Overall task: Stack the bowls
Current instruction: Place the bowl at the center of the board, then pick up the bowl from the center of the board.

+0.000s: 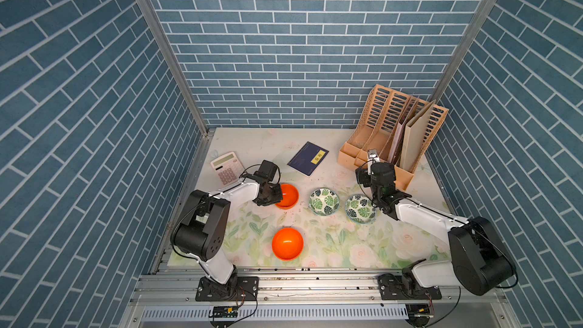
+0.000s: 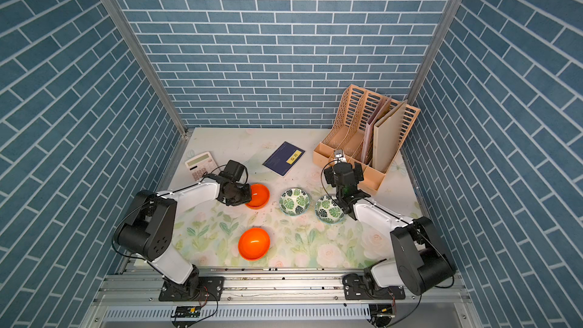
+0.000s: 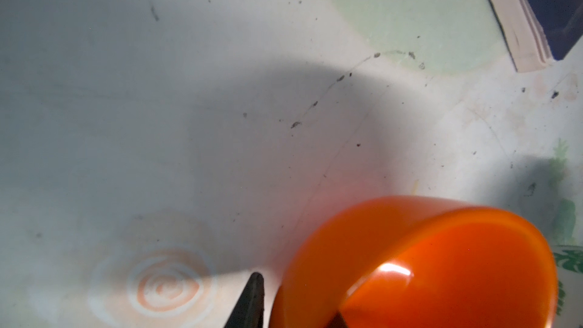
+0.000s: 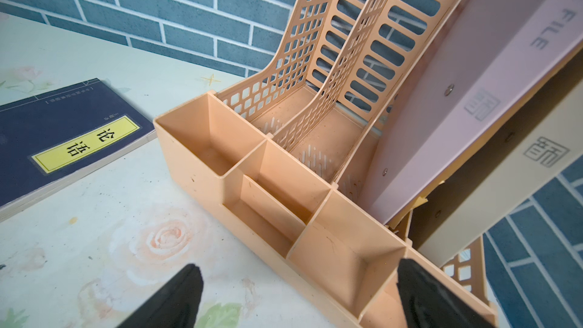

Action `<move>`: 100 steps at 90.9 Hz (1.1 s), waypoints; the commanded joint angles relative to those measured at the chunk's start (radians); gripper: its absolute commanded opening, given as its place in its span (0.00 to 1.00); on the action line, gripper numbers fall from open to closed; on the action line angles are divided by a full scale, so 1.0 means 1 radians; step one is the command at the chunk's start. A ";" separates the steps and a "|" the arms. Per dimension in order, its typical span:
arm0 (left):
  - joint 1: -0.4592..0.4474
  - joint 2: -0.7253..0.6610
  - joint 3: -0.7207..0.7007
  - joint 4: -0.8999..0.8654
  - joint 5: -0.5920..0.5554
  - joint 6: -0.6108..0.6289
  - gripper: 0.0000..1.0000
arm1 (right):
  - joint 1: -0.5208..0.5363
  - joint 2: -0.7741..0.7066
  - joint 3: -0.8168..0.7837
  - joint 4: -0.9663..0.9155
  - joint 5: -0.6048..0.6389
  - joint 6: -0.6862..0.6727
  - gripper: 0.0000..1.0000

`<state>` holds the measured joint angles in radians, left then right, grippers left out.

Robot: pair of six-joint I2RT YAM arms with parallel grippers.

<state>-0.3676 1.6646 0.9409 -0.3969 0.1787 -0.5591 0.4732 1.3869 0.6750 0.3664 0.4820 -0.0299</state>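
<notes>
Orange gloss on two bowls, leaf print on the other two, all four standing single on the desk (image 1: 315, 153), none nested yet, so I judge this as step one: the first pick. L gripper (image 3: 296, 295) is at the far orange bowl (image 1: 288, 196), mid-desk toward the left edge. The left wrist view shows one finger outside the wall and one inside, rim between, jaws narrow w/ a sliver of gap on the outer side, so can't tell if it pinches or only straddles. Near orange bowl (image 1: 287, 243) sits alone by the front edge, well apart. Centre leaf bowl (image 1: 324, 201) and right leaf bowl (image 1: 359, 209) stand just beside each other mid-desk, not touching. R gripper (image 4: 299, 263) is spread wide, empty, hanging by the right leaf bowl, in front of the peach organiser (image 4: 252, 168) at the far-right corner. Next move prob. needs a firm pinch on the rim, a level lift, then centring over another bowl before letting go. Glossy wall could slip. Writing: navy book (image 4: 63, 134) has a yellow label reading 论语. Pink folder (image 4: 473, 89) reads "FILE" plus a square seal-type logo, w/ the same logo on the beige folder (image 4: 520, 178). Calculator (image 1: 225, 167) is near the left edge, no brand legible.
</notes>
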 commanded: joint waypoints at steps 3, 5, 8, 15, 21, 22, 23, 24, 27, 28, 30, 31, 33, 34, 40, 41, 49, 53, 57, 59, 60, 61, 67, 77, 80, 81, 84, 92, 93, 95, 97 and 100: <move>0.005 -0.026 -0.023 -0.007 0.008 0.015 0.39 | 0.005 -0.006 0.031 -0.013 0.026 0.012 1.00; 0.004 -0.031 -0.023 -0.009 0.006 0.015 0.43 | 0.005 -0.006 0.032 -0.013 0.025 0.010 1.00; 0.005 -0.039 -0.021 -0.012 0.002 0.015 0.46 | 0.005 -0.006 0.032 -0.012 0.024 0.010 1.00; 0.004 -0.072 -0.017 -0.014 -0.008 0.013 0.61 | 0.005 -0.006 0.033 -0.014 0.019 0.012 1.00; 0.004 -0.105 -0.009 -0.020 -0.028 0.015 0.68 | 0.005 -0.004 0.035 -0.015 0.018 0.012 1.00; 0.004 -0.113 -0.006 -0.022 -0.033 0.016 0.69 | 0.005 -0.003 0.035 -0.016 0.018 0.012 1.00; 0.005 -0.119 -0.003 -0.024 -0.036 0.016 0.70 | 0.005 -0.003 0.035 -0.016 0.019 0.012 1.00; 0.004 -0.122 -0.001 -0.028 -0.039 0.017 0.71 | 0.005 -0.003 0.035 -0.017 0.019 0.012 1.00; 0.005 -0.137 0.006 -0.036 -0.050 0.019 0.74 | 0.005 -0.003 0.035 -0.017 0.020 0.012 1.00; 0.005 -0.145 0.009 -0.039 -0.053 0.020 0.74 | 0.005 -0.002 0.035 -0.017 0.019 0.013 1.00; 0.004 -0.154 0.014 -0.046 -0.056 0.023 0.75 | 0.005 -0.003 0.035 -0.017 0.019 0.013 1.00; 0.004 -0.159 0.017 -0.049 -0.058 0.023 0.76 | 0.005 -0.003 0.035 -0.017 0.019 0.013 1.00; 0.004 -0.171 0.021 -0.056 -0.063 0.025 0.76 | 0.005 -0.003 0.034 -0.018 0.019 0.014 1.00; 0.004 -0.179 0.023 -0.061 -0.065 0.025 0.76 | 0.004 -0.003 0.034 -0.018 0.019 0.015 1.00; -0.001 -0.217 0.025 -0.090 -0.069 0.025 0.76 | 0.005 -0.003 0.032 -0.017 0.021 0.016 1.00; -0.003 -0.224 0.024 -0.095 -0.072 0.025 0.75 | 0.004 -0.003 0.032 -0.017 0.022 0.015 1.00; -0.054 -0.280 -0.014 -0.127 -0.092 0.015 0.74 | 0.005 0.002 0.036 -0.017 0.030 0.003 1.00; -0.092 -0.303 -0.052 -0.138 -0.100 0.004 0.73 | 0.005 0.007 0.042 -0.017 0.036 -0.003 1.00; -0.143 -0.324 -0.088 -0.154 -0.125 -0.013 0.72 | 0.005 0.015 0.052 -0.021 0.042 -0.010 1.00; -0.169 -0.336 -0.106 -0.164 -0.140 -0.022 0.72 | 0.005 0.018 0.057 -0.024 0.044 -0.013 1.00; -0.181 -0.345 -0.115 -0.171 -0.149 -0.025 0.71 | 0.005 0.020 0.061 -0.026 0.044 -0.014 1.00; -0.192 -0.350 -0.124 -0.177 -0.158 -0.030 0.72 | 0.005 0.021 0.064 -0.027 0.044 -0.014 1.00; -0.244 -0.393 -0.170 -0.213 -0.188 -0.056 0.71 | 0.005 0.031 0.077 -0.033 0.041 -0.015 1.00; -0.284 -0.492 -0.217 -0.297 -0.244 -0.095 0.71 | 0.005 0.036 0.085 -0.044 0.019 0.012 1.00; -0.298 -0.516 -0.213 -0.320 -0.252 -0.100 0.71 | 0.005 0.031 0.081 -0.040 0.012 0.020 1.00; -0.302 -0.522 -0.211 -0.328 -0.253 -0.100 0.71 | 0.005 0.031 0.079 -0.039 0.009 0.023 1.00; -0.310 -0.540 -0.204 -0.351 -0.254 -0.108 0.71 | 0.005 0.029 0.075 -0.037 0.003 0.030 1.00; -0.320 -0.562 -0.201 -0.375 -0.235 -0.125 0.71 | 0.005 0.027 0.070 -0.038 -0.005 0.043 1.00; -0.322 -0.563 -0.204 -0.377 -0.232 -0.126 0.71 | 0.005 0.027 0.070 -0.039 -0.005 0.044 1.00; -0.325 -0.561 -0.207 -0.379 -0.225 -0.128 0.71 | 0.006 0.027 0.072 -0.041 -0.006 0.046 1.00; -0.329 -0.558 -0.212 -0.382 -0.219 -0.129 0.71 | 0.007 0.027 0.073 -0.043 -0.006 0.047 1.00; -0.333 -0.553 -0.222 -0.382 -0.208 -0.130 0.70 | 0.007 0.026 0.075 -0.046 -0.006 0.047 1.00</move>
<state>-0.6811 1.1046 0.7273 -0.7113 -0.0277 -0.6605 0.4732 1.4120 0.7406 0.3408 0.4866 -0.0227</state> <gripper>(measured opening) 0.706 0.996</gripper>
